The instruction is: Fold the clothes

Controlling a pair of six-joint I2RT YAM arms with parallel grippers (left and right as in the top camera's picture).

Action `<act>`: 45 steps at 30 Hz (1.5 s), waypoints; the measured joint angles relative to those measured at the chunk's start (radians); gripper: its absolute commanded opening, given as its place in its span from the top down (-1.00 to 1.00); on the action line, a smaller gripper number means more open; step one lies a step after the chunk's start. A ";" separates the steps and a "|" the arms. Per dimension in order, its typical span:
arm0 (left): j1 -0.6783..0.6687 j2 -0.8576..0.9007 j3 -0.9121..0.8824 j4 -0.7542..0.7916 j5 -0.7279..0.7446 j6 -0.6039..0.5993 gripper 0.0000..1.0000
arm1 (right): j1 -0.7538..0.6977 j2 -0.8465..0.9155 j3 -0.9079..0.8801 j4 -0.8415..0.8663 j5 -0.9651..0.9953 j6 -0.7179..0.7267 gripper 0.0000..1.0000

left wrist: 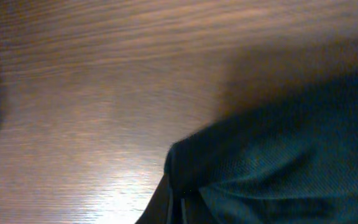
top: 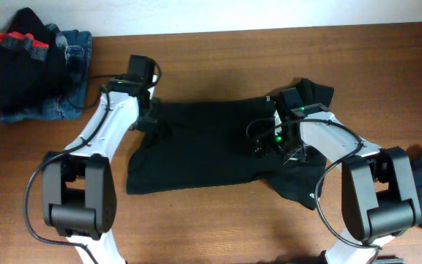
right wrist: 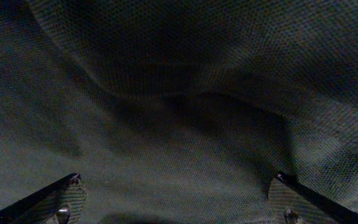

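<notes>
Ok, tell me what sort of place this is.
Probably a robot lab bench for laundry folding: a left arm and right arm at a wooden table, a black top spread between them, a pile of clothes waiting in one corner.

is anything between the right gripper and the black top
Nothing visible is. The right gripper sits directly over the black top with its jaws open, and only the top's fabric fills the right wrist view.

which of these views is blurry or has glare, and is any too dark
Overhead: sharp, evenly lit, though the black top reads as a flat dark mass. Left wrist: soft focus, with a glare patch on the table. Right wrist: dim, yet the weave is crisp.
</notes>
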 measured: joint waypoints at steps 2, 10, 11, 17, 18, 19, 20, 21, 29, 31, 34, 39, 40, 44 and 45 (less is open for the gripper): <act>0.023 0.000 0.000 0.010 -0.002 0.001 0.97 | 0.000 0.000 0.000 0.000 0.003 0.000 -0.98; 0.080 0.000 0.000 0.053 -0.011 0.049 0.70 | 0.000 0.000 -0.001 0.000 0.008 0.000 -0.98; 0.082 0.000 0.000 0.060 -0.012 0.051 0.39 | 0.000 0.000 -0.001 0.000 0.008 0.000 -0.98; 0.085 0.000 0.000 0.094 -0.033 0.079 -0.98 | 0.000 0.000 -0.001 -0.001 0.011 0.000 -0.98; 0.086 0.000 0.000 0.094 -0.035 0.080 -0.98 | 0.000 0.000 -0.001 -0.001 0.011 -0.001 -0.97; 0.086 0.000 0.000 0.093 -0.036 0.082 -0.99 | 0.000 0.000 -0.001 -0.001 0.011 0.000 -0.98; 0.086 0.000 0.000 0.091 -0.037 0.082 -0.98 | 0.000 0.000 -0.001 -0.001 0.011 0.000 -0.98; 0.086 0.000 0.000 0.082 -0.037 0.082 -0.98 | 0.000 0.000 -0.001 -0.001 0.011 0.000 -0.98; 0.061 -0.005 0.017 -0.065 0.085 0.083 -0.98 | 0.000 -0.003 -0.006 0.037 0.020 0.005 -0.98; 0.042 -0.015 0.017 -0.105 0.145 0.083 -0.98 | 0.000 -0.003 -0.006 0.050 0.023 0.007 -0.98; 0.002 -0.042 0.018 -0.169 0.236 0.082 -0.94 | 0.000 -0.003 -0.007 0.071 0.031 0.008 -0.98; -0.068 -0.056 0.014 -0.234 0.322 0.047 -0.66 | -0.002 -0.003 -0.009 0.101 0.040 0.031 -0.98; -0.085 -0.056 0.009 -0.254 0.333 0.031 -0.64 | -0.005 -0.003 -0.006 0.101 0.039 0.033 -0.98; -0.128 -0.056 -0.024 -0.261 0.344 -0.008 -0.62 | -0.031 0.000 0.049 0.047 0.039 0.037 -0.98; -0.139 -0.056 -0.037 -0.258 0.345 -0.014 -0.62 | -0.040 0.000 0.074 0.030 0.039 0.037 -0.98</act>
